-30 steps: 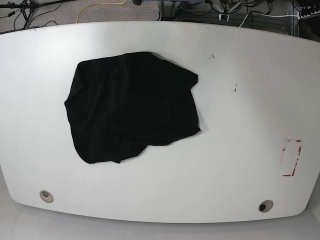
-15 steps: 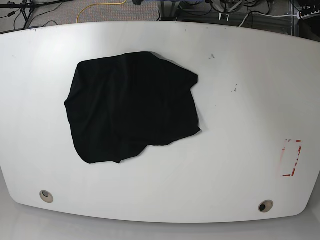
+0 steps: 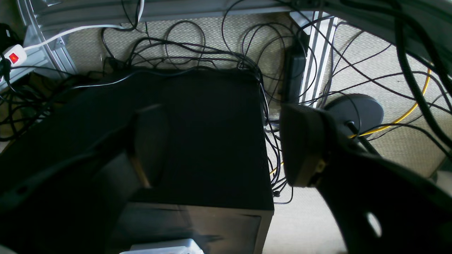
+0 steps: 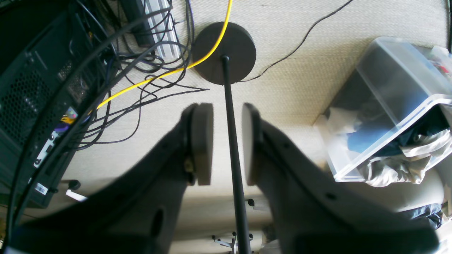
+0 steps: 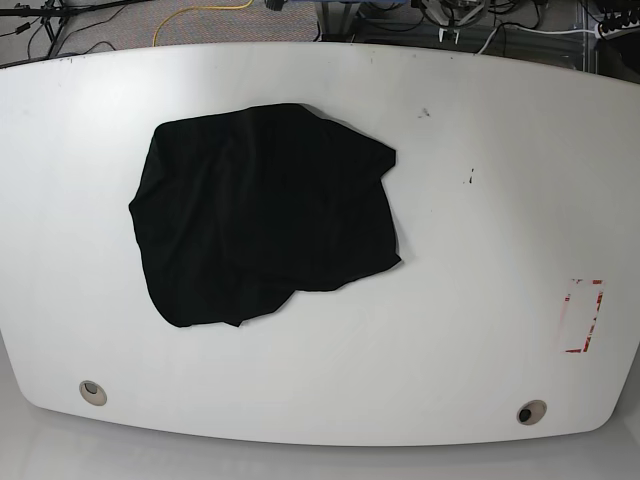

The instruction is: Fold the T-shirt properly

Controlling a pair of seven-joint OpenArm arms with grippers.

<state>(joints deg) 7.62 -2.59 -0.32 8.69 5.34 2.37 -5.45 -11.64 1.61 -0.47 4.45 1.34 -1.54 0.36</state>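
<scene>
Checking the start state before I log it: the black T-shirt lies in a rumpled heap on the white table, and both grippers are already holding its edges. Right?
Not quite. The black T-shirt does lie rumpled on the white table, but the base view shows no gripper touching it. Both wrist views look at floor and cables: the left gripper and right gripper hold nothing.

The right gripper (image 4: 227,143) hangs over carpeted floor (image 4: 293,70), jaws slightly parted with nothing between them, framing a black stand pole (image 4: 231,141) on its round base (image 4: 226,53); a yellow cable (image 4: 169,72) crosses it.
</scene>
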